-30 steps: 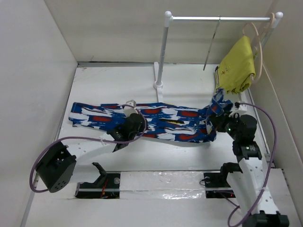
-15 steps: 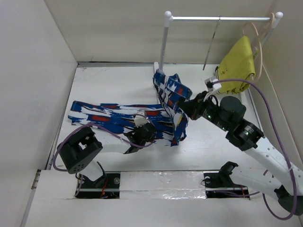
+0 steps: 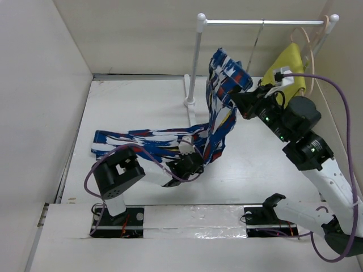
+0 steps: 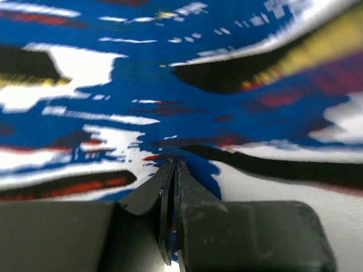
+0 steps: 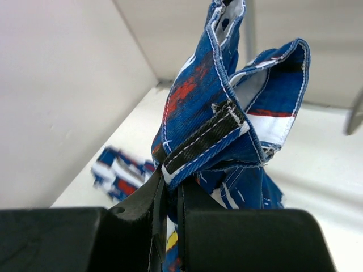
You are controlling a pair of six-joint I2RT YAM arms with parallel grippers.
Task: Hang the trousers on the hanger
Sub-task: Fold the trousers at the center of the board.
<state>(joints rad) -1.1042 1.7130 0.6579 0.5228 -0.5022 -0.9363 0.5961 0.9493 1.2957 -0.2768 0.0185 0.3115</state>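
Note:
The blue-and-white printed trousers (image 3: pixel 147 139) lie along the table at the left and rise steeply at their right end. My right gripper (image 3: pixel 243 97) is shut on that raised waistband end (image 5: pixel 215 102), holding it high, just left of the hanger. The hanger (image 3: pixel 255 48) is a thin grey rod hanging edge-on from the rail, and nothing touches it. My left gripper (image 3: pixel 190 164) is low on the table where the cloth starts to climb. In the left wrist view its jaws (image 4: pixel 173 164) are shut on gathered trousers fabric (image 4: pixel 142 73).
A white rack post (image 3: pixel 195 62) stands on the table behind the trousers and carries the rail (image 3: pixel 261 22). A yellow garment (image 3: pixel 289 71) hangs on a pale beige hanger (image 3: pixel 309 45) at the rail's right end. Walls close in at the left, back and right.
My right gripper has carried the trousers' end up off the table and back toward the rail. My left gripper has slid rightward along the table with the cloth, and the trailing leg followed.

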